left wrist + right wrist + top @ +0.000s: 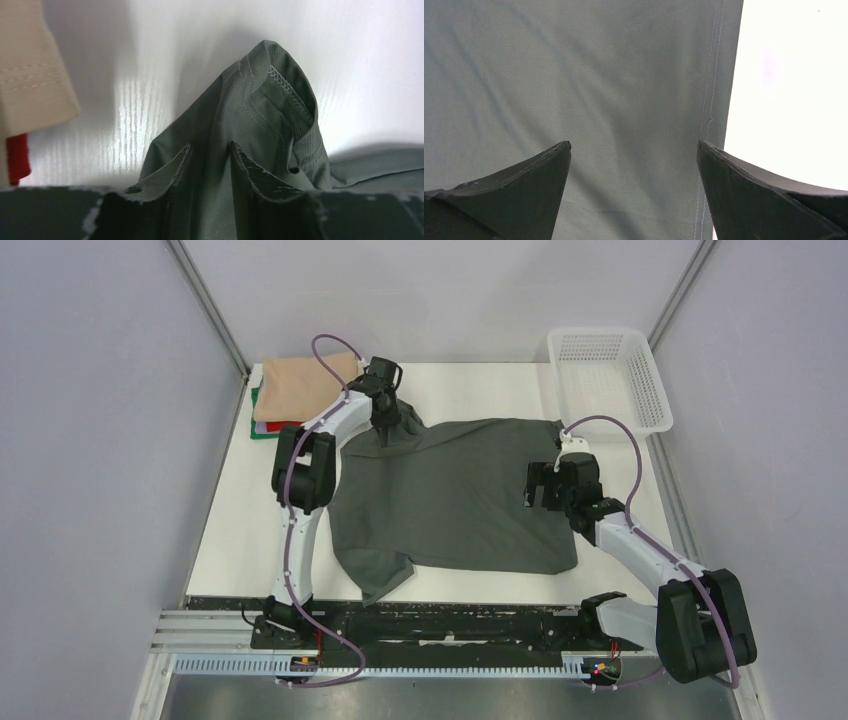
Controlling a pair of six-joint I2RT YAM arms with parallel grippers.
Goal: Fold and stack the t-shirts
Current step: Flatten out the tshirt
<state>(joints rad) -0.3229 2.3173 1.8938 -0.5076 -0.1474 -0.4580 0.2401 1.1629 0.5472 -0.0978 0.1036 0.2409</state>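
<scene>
A dark charcoal-grey t-shirt [455, 495] lies spread over the middle of the white table. My left gripper [385, 430] is closing on its far left sleeve; in the left wrist view the gripper's fingers are still apart around a bunched fold of the grey cloth [260, 110]. My right gripper [540, 490] hangs open above the shirt's right part; in the right wrist view the gripper [634, 147] is wide open and empty over flat grey cloth [574, 75] near the stitched hem [709, 100]. Folded shirts are stacked at the far left: tan/peach [300, 385] on top, red [268, 426] and green [262, 435] edges below.
A white plastic lattice basket [607, 375] stands at the far right corner. The tan shirt [30, 65] and a red edge [17, 157] show at the left of the left wrist view. Grey walls enclose the table; a rail [400, 640] runs along the near edge.
</scene>
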